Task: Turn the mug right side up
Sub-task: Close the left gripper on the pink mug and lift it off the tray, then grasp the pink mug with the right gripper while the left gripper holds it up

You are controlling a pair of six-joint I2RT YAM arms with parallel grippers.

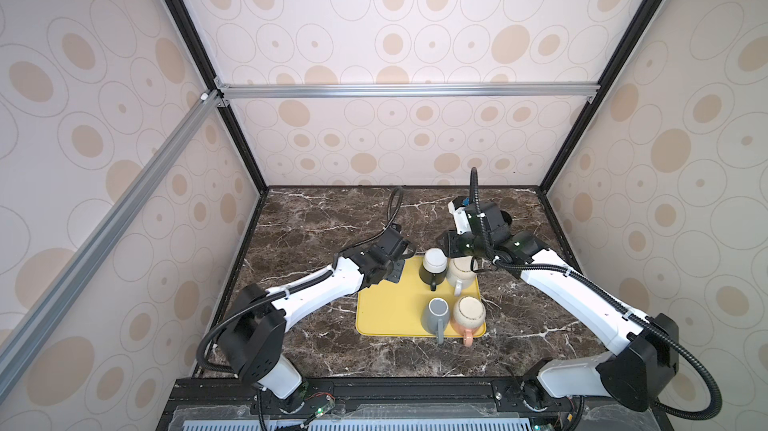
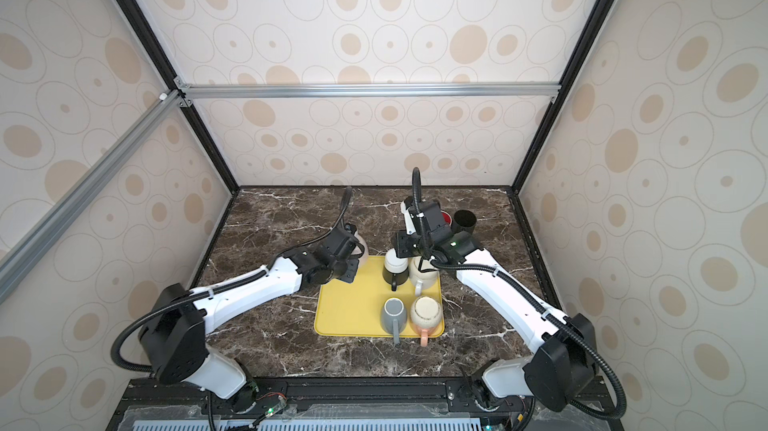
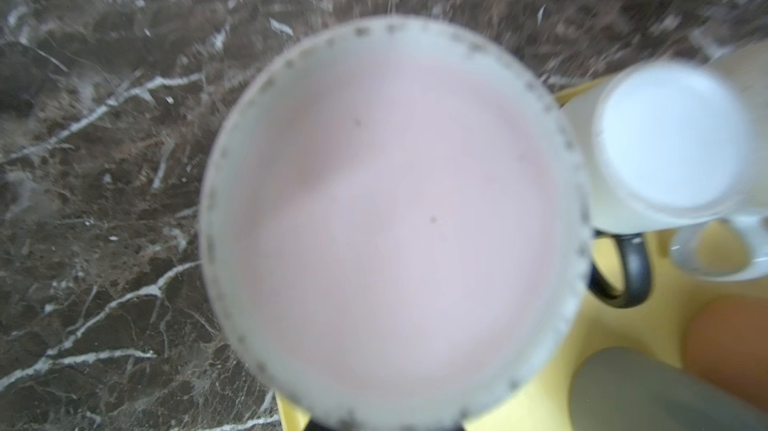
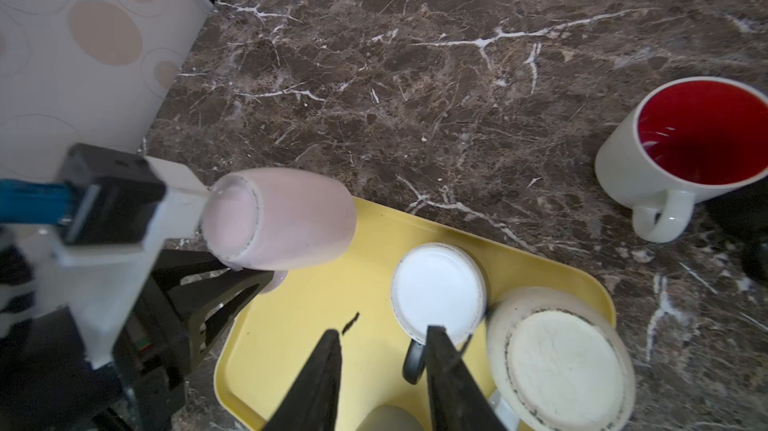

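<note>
At 11 o'clock of the yellow tray (image 4: 299,325): pink mug (image 4: 286,217), tipped on its side, base filling the left wrist view, seemingly lifted off the worktop (image 4: 457,96). Clamped there by left tool (image 4: 249,279), closed tight at the handle side. Reads as mid-turn, leaving the rim free to swing up.

At 12 o'clock of tray: right tool (image 4: 383,331), apart, nothing between. Probably waiting clear.

Base-up on tray: dark mug with white base (image 4: 438,292), cream mug (image 4: 557,362), grey mug (image 1: 435,316), peach mug (image 1: 468,313).

Upright at 2 o'clock on worktop: red-lined white mug (image 4: 690,146), black mug (image 2: 465,221).
</note>
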